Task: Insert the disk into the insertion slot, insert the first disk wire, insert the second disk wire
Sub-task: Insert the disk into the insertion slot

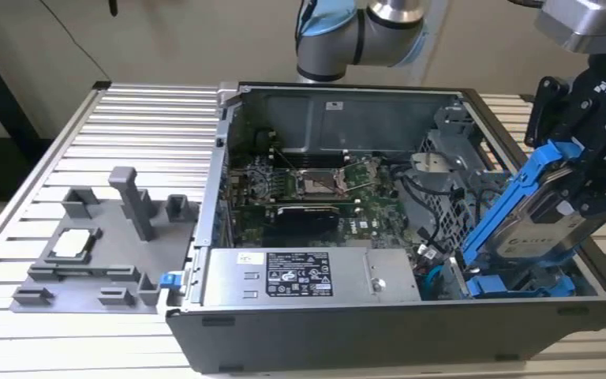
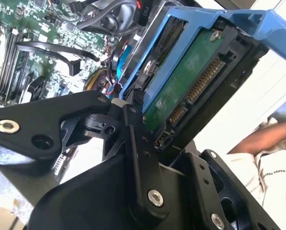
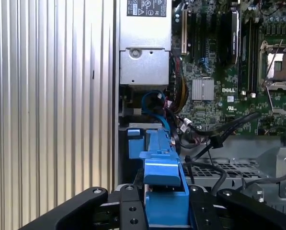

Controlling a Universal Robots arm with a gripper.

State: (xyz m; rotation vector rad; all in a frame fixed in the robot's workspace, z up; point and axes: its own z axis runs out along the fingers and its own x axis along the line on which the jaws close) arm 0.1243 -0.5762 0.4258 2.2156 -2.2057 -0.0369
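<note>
Blue-framed disk [image 1: 526, 227], steeply tilted, clamped in hand [image 3: 164, 212]

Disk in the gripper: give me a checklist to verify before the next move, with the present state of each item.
1. Gripper shut on the disk by its blue carrier: ok.
2. Disk level with the insertion slot: not ok, it leans steeply, lower end down.
3. Disk connector bare, no wire plugged: ok, in the second wrist view.
4. Black cables clear of the path: cannot tell.
5. Person's arm at a safe distance: cannot tell.
</note>
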